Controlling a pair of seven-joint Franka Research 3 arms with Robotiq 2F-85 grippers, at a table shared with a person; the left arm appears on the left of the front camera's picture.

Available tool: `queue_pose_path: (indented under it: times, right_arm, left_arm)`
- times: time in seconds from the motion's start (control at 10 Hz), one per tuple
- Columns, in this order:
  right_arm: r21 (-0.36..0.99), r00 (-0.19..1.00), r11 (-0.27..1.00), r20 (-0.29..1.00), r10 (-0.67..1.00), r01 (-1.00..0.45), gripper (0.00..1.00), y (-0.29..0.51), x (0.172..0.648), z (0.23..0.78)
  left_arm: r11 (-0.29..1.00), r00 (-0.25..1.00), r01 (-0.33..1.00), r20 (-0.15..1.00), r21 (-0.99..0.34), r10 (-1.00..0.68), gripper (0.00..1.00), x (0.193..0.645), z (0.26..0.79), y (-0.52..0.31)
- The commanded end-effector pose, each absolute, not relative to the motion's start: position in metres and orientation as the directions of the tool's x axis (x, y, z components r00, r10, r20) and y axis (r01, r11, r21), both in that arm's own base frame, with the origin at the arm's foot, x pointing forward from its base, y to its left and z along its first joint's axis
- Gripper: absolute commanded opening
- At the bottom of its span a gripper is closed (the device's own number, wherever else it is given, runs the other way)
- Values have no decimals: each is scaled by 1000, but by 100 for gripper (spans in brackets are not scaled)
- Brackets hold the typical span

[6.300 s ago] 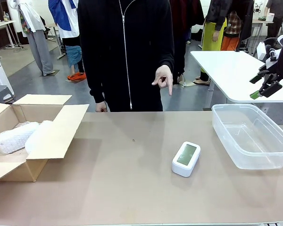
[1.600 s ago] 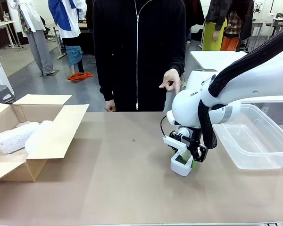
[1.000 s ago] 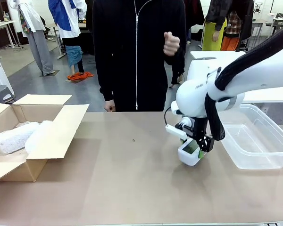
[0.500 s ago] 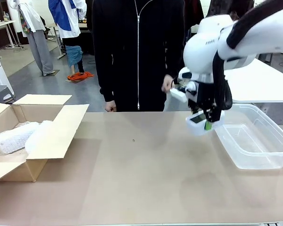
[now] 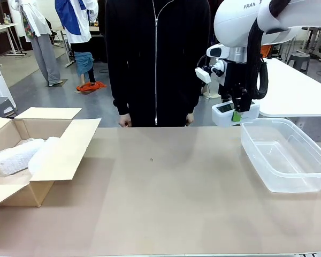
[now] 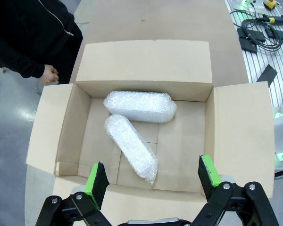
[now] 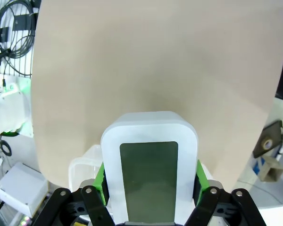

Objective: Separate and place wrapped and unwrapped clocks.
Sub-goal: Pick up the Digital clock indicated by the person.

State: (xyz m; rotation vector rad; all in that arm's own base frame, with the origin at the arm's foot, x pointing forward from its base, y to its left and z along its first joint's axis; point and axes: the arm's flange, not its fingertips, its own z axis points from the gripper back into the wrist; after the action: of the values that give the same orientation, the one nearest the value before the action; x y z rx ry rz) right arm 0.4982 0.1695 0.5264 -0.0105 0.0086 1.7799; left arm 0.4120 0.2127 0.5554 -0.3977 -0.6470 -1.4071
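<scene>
My right gripper [image 5: 236, 111] is shut on the bare white clock [image 5: 233, 113], holding it in the air above the table's far edge, just left of the clear plastic tub [image 5: 285, 153]. In the right wrist view the white clock [image 7: 149, 155] with its grey-green screen sits clamped between the green pads [image 7: 100, 182]. Two bubble-wrapped bundles [image 6: 139, 105] [image 6: 131, 147] lie inside the open cardboard box [image 6: 193, 146] below my left gripper [image 6: 151, 178], which hangs open above the box. In the front view the wrapped bundles [image 5: 16, 155] show in the box [image 5: 59, 155] at the left.
A person in a black zipped jacket [image 5: 155, 53] stands at the far side of the table, hands [image 5: 123, 122] at the table's edge. The brown tabletop [image 5: 160, 198] spreads between box and tub. A white table [image 5: 294, 91] stands behind on the right.
My right gripper closed on the white clock, lifted it off the table and carried it up and right toward the tub. The person's pointing hand has dropped to the table's edge.
</scene>
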Motion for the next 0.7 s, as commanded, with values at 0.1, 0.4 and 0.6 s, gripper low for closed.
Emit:
queue_pose_path:
  times: [0.1,0.4,0.6]
  right_arm:
    - [-11,-169,-170,-35,985,-985,0,189,508,538]
    - [-21,-193,-193,-7,981,-981,0,187,504,535]
    - [-21,-193,-193,-7,981,-981,0,187,504,535]
  left_arm:
    - [119,10,984,628,131,-778,100,408,554,213]
    - [119,10,984,628,131,-778,100,408,554,213]
    - [119,10,984,628,131,-778,100,408,554,213]
